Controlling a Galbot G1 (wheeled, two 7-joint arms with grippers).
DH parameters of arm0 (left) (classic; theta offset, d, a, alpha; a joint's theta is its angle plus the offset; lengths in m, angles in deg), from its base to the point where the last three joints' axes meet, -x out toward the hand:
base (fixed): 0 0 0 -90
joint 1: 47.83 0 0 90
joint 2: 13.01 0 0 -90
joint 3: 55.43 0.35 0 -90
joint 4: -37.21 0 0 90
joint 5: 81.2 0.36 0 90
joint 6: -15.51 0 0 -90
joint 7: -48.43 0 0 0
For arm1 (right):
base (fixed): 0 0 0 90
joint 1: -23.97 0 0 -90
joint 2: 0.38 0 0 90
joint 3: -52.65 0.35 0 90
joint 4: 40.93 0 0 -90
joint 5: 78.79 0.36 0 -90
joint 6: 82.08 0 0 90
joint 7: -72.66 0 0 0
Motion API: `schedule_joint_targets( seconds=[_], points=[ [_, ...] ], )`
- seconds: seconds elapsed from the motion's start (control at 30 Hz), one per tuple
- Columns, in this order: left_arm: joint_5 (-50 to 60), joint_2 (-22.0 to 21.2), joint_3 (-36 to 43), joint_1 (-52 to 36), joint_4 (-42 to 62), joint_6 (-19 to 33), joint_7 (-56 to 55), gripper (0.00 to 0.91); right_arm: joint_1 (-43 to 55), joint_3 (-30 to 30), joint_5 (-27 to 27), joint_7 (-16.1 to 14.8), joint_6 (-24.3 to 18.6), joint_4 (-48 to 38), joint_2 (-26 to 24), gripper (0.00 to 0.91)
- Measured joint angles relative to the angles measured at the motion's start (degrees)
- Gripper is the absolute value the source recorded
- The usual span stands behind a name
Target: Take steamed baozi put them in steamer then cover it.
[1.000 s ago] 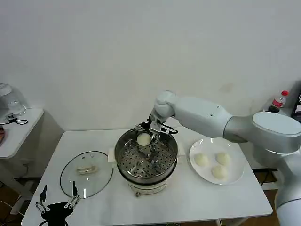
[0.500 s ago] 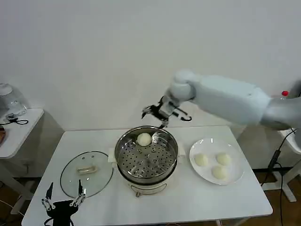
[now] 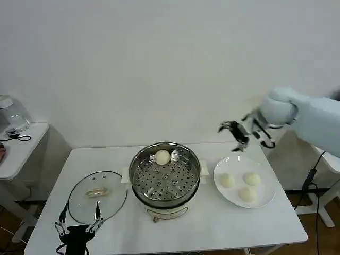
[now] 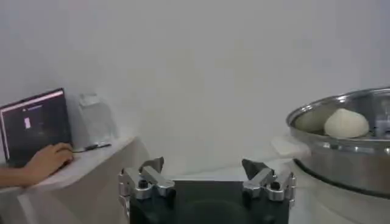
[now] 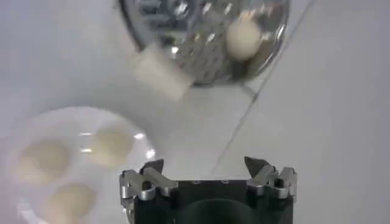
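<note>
The steamer (image 3: 159,203) stands mid-table with one steamed baozi (image 3: 162,157) on its perforated tray, toward the back. Three more baozi (image 3: 227,180) (image 3: 252,179) (image 3: 247,194) lie on a white plate (image 3: 236,164) to its right. My right gripper (image 3: 239,135) hangs open and empty in the air above the plate's far edge. In its wrist view I see the gripper (image 5: 204,165), the plate's baozi (image 5: 109,146) and the steamer (image 5: 195,30) holding its baozi (image 5: 244,38). The glass cover (image 3: 97,195) lies flat to the steamer's left. My left gripper (image 3: 78,226) waits open near the cover's front edge.
The white table (image 3: 212,228) has free room along its front right. A small side table (image 3: 21,141) with a glass jar stands at the far left. The left wrist view shows the left gripper (image 4: 203,167), the steamer's wall (image 4: 341,161) and the baozi (image 4: 346,123) inside.
My right gripper let go of a baozi in the steamer, rose out and swung right to above the plate. The left gripper edged a little toward the cover.
</note>
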Motion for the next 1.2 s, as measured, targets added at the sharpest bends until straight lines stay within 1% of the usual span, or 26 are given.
schedule_joint_targets(
  seconds=[0.17,0.37,0.63,0.93,1.2],
  points=[
    [0.4,-0.4,0.1,-0.1,-0.1,0.0,0.0,0.907,-6.9,4.1,-1.5,0.5,2.4,-0.9,-1.7,0.907],
    [0.8,-0.8,0.2,0.0,-0.2,0.0,0.0,0.907,-15.6,9.9,-2.4,1.4,4.4,-3.6,-1.4,0.907],
    [0.9,-1.1,-0.3,-0.1,-0.3,-0.2,0.0,0.907,-22.8,14.3,-3.0,1.6,5.5,-8.6,2.7,0.907],
    [0.8,-1.4,-0.8,-0.2,0.3,-0.2,0.0,0.907,-26.9,16.4,-3.8,1.1,7.1,-13.3,7.9,0.907],
    [0.6,-1.4,-1.0,-0.2,0.7,-0.2,0.0,0.907,-29.6,18.0,-5.1,0.7,7.7,-16.8,11.4,0.907]
  ],
)
